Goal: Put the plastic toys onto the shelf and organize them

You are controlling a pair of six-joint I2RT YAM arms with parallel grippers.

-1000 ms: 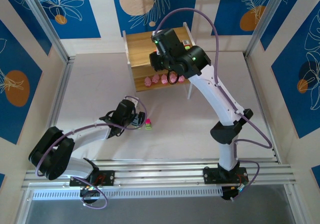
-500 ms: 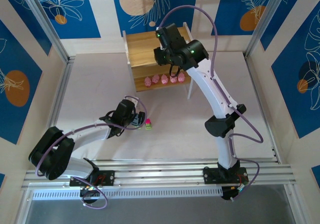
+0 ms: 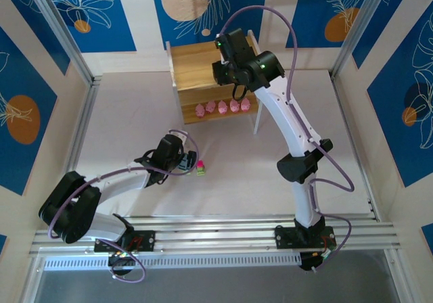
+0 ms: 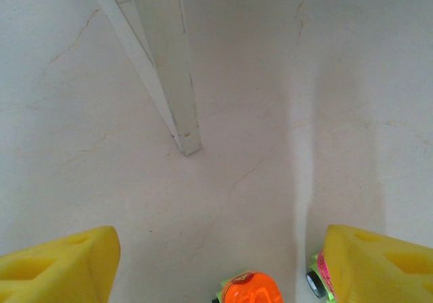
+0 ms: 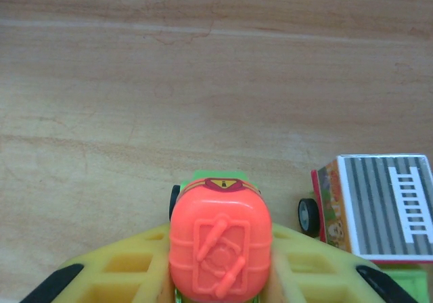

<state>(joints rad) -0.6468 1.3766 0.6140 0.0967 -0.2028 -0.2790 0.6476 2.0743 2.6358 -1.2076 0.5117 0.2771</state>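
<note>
Item: shelf [image 3: 193,70], set at the far edge of the table [image 3: 135,127], close to the back wall; the left part of its top board is seen bare in the overhead view. Lower tier: five pink toys [image 3: 222,107] are ranged in one row along the front edge, each just beside the next. Top tier: an orange-roofed car [image 5: 220,249] is pinched between the yellow fingers [image 5: 122,272] of the right gripper [image 5: 220,235], its wheels low over the wood or on it; which cannot be told. A striped grey car [image 5: 379,208] is parked just beside it on the right, a narrow gap being left between the two; ahead of both, open board is shown up to the picture's top edge. Left gripper [image 4: 220,239]: held low over the table with its fingers spread wide and nothing gripped. A loose orange-roofed car [image 4: 248,289] is seen between the fingers at the bottom edge of the left wrist view, touched by neither. A magenta-sided car [image 4: 315,281] is partly hidden behind the right-hand finger. Ahead, a white shelf leg [image 4: 179,107] is planted on the table, with bare surface on both sides of it. Wide bare table is left between the shelf and the arm bases, and to the shelf's right.
</note>
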